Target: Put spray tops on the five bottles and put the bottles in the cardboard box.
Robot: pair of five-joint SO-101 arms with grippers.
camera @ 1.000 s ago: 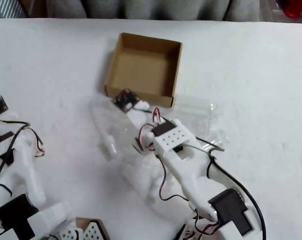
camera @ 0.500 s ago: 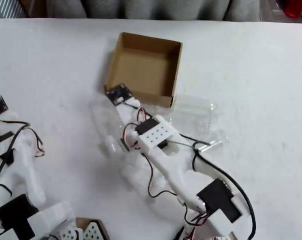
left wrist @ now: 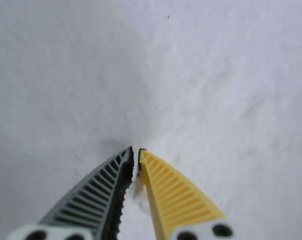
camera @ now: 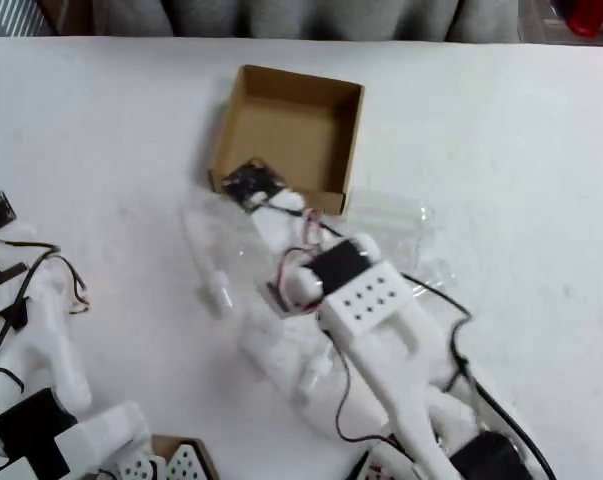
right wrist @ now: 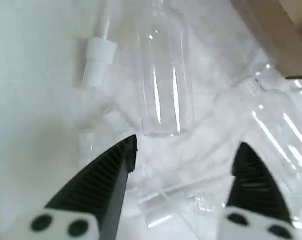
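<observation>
The open cardboard box [camera: 291, 135] stands at the back middle of the table, with nothing visible inside. Clear bottles lie on their sides in front of it: one [camera: 206, 250] to the left, one [camera: 386, 215] to the right, more [camera: 286, 350] under my right arm [camera: 366, 295]. My right gripper [right wrist: 187, 147] hangs open above a capless bottle [right wrist: 163, 95]. A white spray top [right wrist: 98, 52] lies beside that bottle, and another bottle [right wrist: 281, 137] lies near the box corner [right wrist: 281, 35]. My left gripper [left wrist: 135, 152] is shut on nothing, just over the bare table.
My left arm [camera: 31, 410] is folded at the table's front left corner with loose wires. A small clear spray part [right wrist: 158, 212] lies close under the right gripper. The white tabletop [camera: 501, 130] spreads wide to the right of the box.
My right arm swung slightly left, then back right toward the box's front edge. The bottles and my left arm stayed put.
</observation>
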